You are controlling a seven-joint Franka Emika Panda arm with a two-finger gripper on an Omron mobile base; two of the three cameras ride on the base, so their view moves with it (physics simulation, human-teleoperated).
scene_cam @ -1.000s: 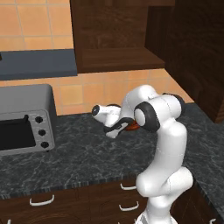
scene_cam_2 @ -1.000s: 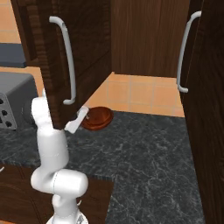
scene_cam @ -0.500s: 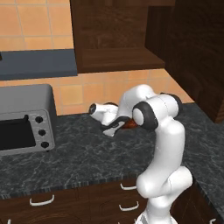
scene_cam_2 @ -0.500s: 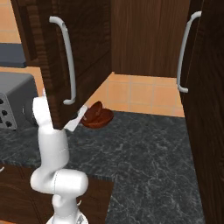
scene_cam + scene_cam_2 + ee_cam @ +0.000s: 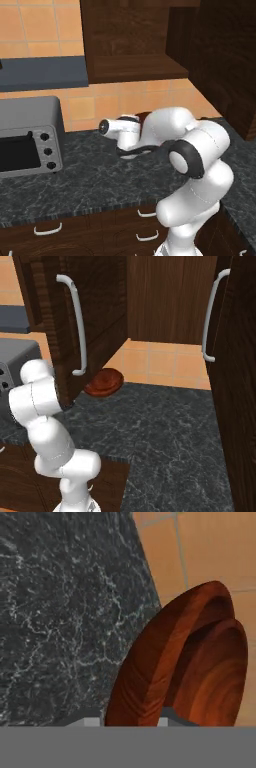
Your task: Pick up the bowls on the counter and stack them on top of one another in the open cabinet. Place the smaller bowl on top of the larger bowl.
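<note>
In the hand view a glossy reddish-brown bowl (image 5: 175,662) looms close, and my gripper (image 5: 127,719) is shut on its rim, one fingertip on each side of the wall. I cannot tell whether it is the larger or the smaller bowl. From the right base the same bowl (image 5: 104,382) sits low over the dark marbled counter (image 5: 165,421), just under the edge of the left cabinet door. My white hand (image 5: 122,131) reaches to the back of the counter (image 5: 75,170) below the open cabinet (image 5: 135,50).
A grey toaster oven (image 5: 27,137) stands on the counter's left. The open cabinet's left door (image 5: 95,316), with a long white handle, hangs above the bowl, and the right door (image 5: 235,331) stands at the right. Drawers with white handles (image 5: 47,230) lie below the counter.
The jaws have stayed shut on the bowl's rim. The hand has shifted slightly left toward the wall, and the bowl has moved a little with it.
</note>
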